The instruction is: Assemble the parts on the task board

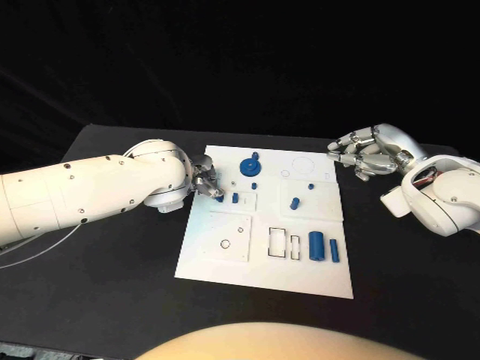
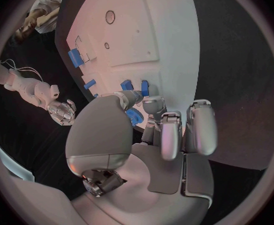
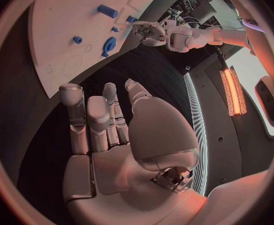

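Task board (image 1: 264,259): white plate at centre of the head view, on the black table (image 1: 110,292). Blue parts lie on it: a gear-shaped part (image 1: 250,164) near the upper edge, a small peg (image 1: 294,202) at mid-board, and two cylinders (image 1: 325,247) side by side at lower right.

Left hand (image 1: 207,181): at the board's left edge, centre-left of the frame. The left wrist view shows its fingers (image 2: 165,135) curled down over blue parts; a small one is most likely gripped.

Right hand (image 1: 367,155): upper right of the frame, off the board's upper right corner, above the table. Fingers (image 3: 90,122) extended and apart, holding nothing.
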